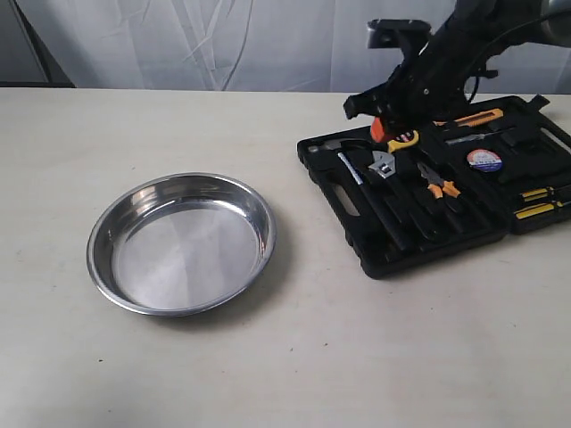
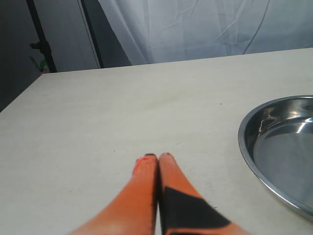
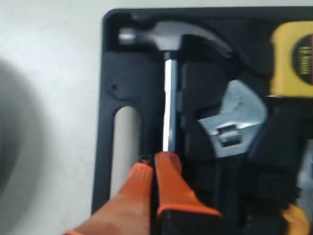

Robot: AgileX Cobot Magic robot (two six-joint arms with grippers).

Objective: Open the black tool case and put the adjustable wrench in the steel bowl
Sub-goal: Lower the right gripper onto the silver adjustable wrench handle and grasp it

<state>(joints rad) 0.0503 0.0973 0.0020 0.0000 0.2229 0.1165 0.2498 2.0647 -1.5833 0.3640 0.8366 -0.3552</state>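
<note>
The black tool case (image 1: 343,209) lies open on the right of the table, its other half flat to the right. The adjustable wrench (image 1: 382,166) rests in its slot, silver head (image 3: 234,122) up and black handle running toward the case front. My right gripper (image 1: 382,129) hangs over the case's back left part. In the right wrist view its orange fingers (image 3: 155,159) are shut with nothing between them, above the hammer shaft, beside the wrench. The steel bowl (image 1: 183,242) sits left of the case. My left gripper (image 2: 157,156) is shut over bare table near the bowl (image 2: 283,147).
In the case lie a hammer (image 3: 168,36), a yellow tape measure (image 3: 293,58), orange-handled pliers (image 1: 439,181), a roll of tape (image 1: 484,160), yellow screwdrivers (image 1: 540,201) and an orange knife (image 1: 477,118). A white curtain hangs behind the table.
</note>
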